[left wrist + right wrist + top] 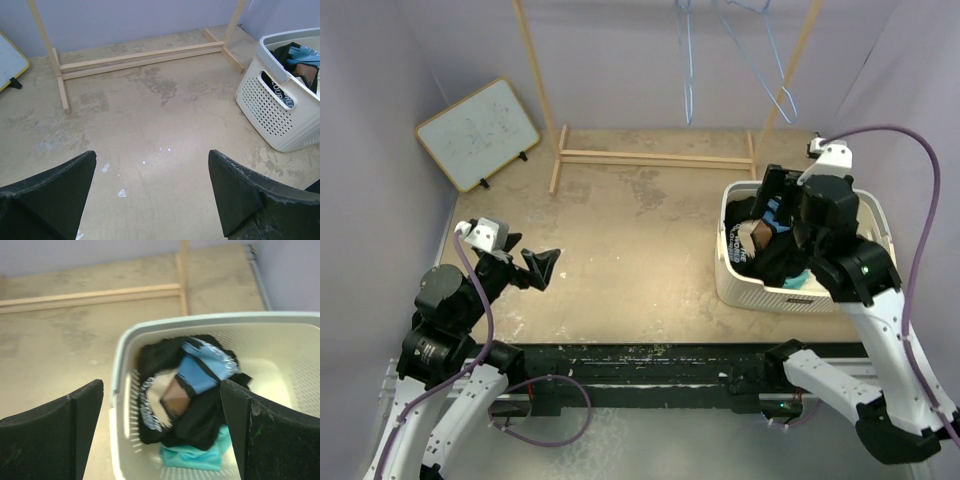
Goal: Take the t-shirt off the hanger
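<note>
A black t-shirt with a blue, white and brown print (192, 390) lies crumpled in the white laundry basket (865, 215), on a teal garment (192, 457). It also shows in the top view (760, 245). Bare blue wire hangers (760, 60) hang from the wooden rack at the back. My right gripper (160, 430) hovers open and empty well above the shirt in the basket. My left gripper (545, 265) is open and empty, high over the table at the left, far from the basket.
The wooden rack's base (655, 157) crosses the back of the table. A small whiteboard (478, 133) leans at the back left. The basket (280, 107) stands at the right side. Purple walls close in both sides.
</note>
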